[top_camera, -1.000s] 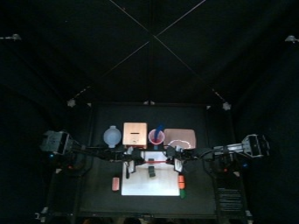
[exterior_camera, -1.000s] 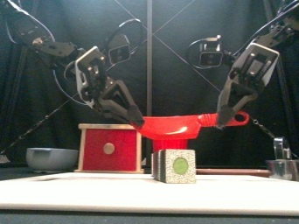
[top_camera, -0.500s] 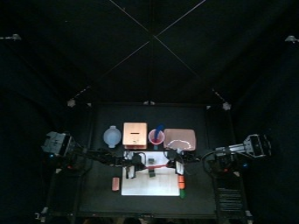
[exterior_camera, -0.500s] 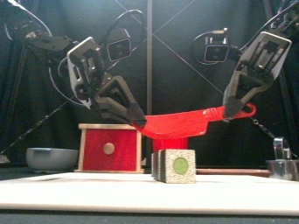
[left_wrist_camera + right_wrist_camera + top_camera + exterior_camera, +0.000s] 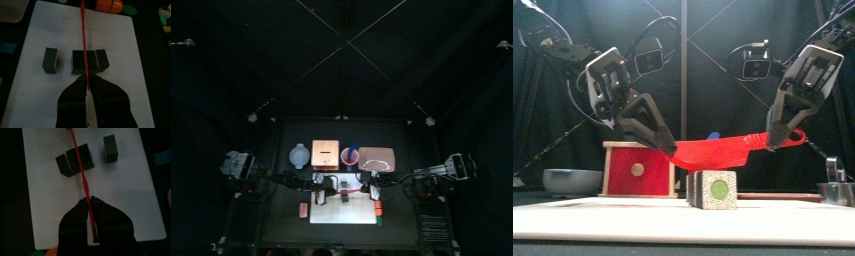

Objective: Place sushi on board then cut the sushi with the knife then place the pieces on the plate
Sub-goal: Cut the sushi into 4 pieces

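Sushi (image 5: 90, 60) lies on board (image 5: 127, 45), partly cut, one piece (image 5: 49, 60) apart. Left gripper (image 5: 667, 145) and right gripper (image 5: 782, 133) each clamp the red knife, tilted above board. Remaining: cutting the thick piece, plating pieces.

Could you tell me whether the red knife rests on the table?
No, the left gripper and right gripper hold the red knife above the sushi.

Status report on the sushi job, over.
Left tool and right tool shut on red knife, tilted above white board. Three sushi pieces on board. Nothing in between.
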